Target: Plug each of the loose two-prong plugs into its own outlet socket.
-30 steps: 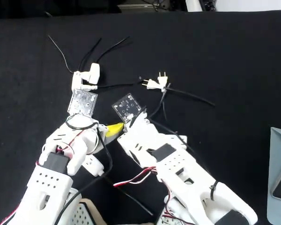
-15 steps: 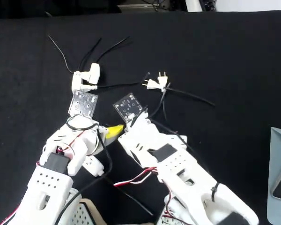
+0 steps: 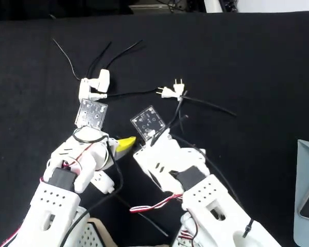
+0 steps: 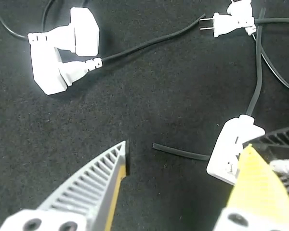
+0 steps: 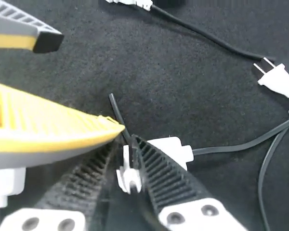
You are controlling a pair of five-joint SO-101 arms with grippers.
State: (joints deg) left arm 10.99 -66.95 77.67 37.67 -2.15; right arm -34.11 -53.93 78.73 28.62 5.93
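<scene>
Two white outlet sockets lie joined at the back left; in the left wrist view one of them has a white plug seated in it. Two loose two-prong plugs lie together near the middle, prongs bare. My right gripper is shut at another white outlet socket low over the mat, its black cable trailing toward the loose pair. My left gripper stands open just beside it, with the yellow finger almost touching that socket.
Thin black cables fan out from the sockets and plugs across the black mat. A pale grey-blue tray stands at the right edge. The two arms sit close together at the front.
My right arm has shifted a little to the right and forward, and its cable moved with it. The left arm has stayed put.
</scene>
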